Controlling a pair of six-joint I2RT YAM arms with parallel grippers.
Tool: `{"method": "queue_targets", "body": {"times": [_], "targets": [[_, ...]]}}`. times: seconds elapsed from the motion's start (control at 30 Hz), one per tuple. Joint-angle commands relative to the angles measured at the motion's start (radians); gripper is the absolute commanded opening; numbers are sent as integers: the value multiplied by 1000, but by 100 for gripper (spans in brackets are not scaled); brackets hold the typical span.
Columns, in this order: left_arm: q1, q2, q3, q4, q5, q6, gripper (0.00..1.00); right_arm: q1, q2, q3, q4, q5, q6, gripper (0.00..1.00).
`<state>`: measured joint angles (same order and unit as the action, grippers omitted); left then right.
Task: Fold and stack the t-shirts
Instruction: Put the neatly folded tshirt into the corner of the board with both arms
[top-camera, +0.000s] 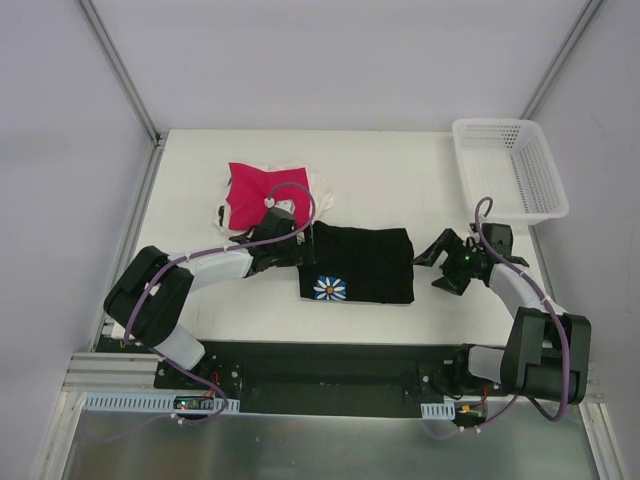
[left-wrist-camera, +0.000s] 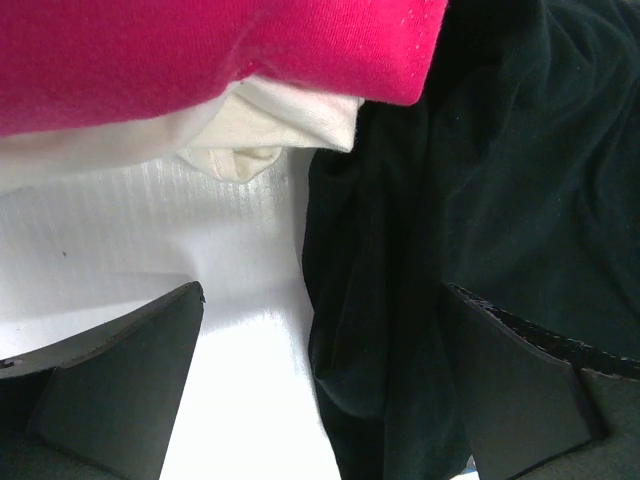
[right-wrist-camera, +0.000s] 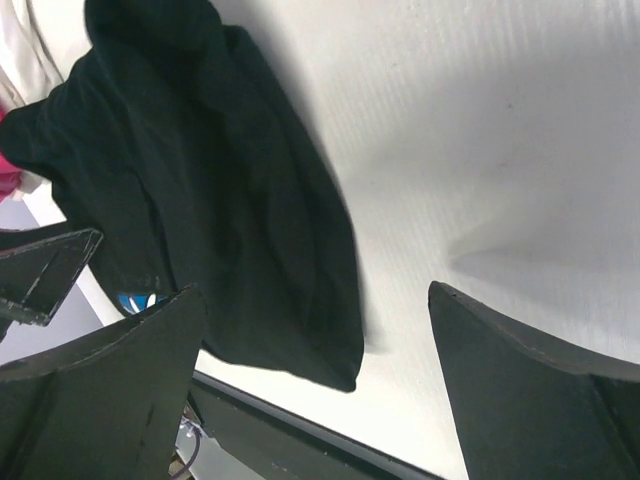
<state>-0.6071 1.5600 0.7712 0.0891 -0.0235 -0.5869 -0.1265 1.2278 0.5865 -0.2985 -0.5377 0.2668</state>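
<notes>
The folded black t-shirt (top-camera: 365, 262) lay mid-scene, with the pink t-shirt (top-camera: 262, 190) on a cream t-shirt (left-wrist-camera: 290, 115) at its far left. The left gripper (top-camera: 303, 246) stood wide open and empty over its left edge. The right gripper (top-camera: 430, 256) stood wide open and empty just to its right.

The folded t-shirt (top-camera: 360, 262) lies near the middle of the bench (top-camera: 420, 185), towards its near edge. Behind it and to the left sits a stack of t-shirts (top-camera: 262, 190), one shirt on top of the others, with its near corner just beside the folded one's far left corner. The basket (top-camera: 556, 175) stands at the far right corner, well apart from both. The left claw (top-camera: 300, 243) sits at the folded t-shirt's left edge, and the right claw (top-camera: 432, 260) is just off its right edge.
</notes>
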Motion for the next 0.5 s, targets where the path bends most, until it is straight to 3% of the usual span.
{"method": "queue_targets", "body": {"times": [0.0, 0.47], "targets": [[17, 5, 17, 23, 22, 25, 99, 5, 70, -14, 122, 16, 37, 95], [101, 92, 46, 87, 115, 19, 99, 44, 294, 24, 275, -15, 72, 95]]}}
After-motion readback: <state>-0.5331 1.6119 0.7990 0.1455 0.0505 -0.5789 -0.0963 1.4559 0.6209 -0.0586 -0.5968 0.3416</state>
